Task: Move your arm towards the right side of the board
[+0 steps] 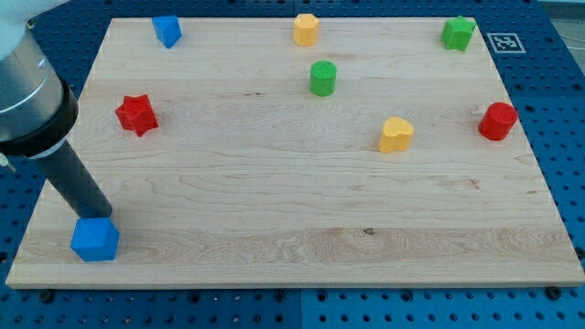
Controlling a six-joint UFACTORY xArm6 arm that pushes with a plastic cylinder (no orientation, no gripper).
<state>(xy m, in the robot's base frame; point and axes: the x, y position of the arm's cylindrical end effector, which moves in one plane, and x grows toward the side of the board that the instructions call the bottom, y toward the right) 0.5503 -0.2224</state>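
My tip [99, 216] touches the blue cube [95, 239] at the board's [274, 228] lower left.

My arm enters from the view's upper left corner as a thick grey-and-black cylindrical housing, narrowing to a straight dark rod that slants down toward the view's right and bottom. My tip [99, 217] sits low in the view's bottom-left area; its very end is hidden, so contact cannot be judged.
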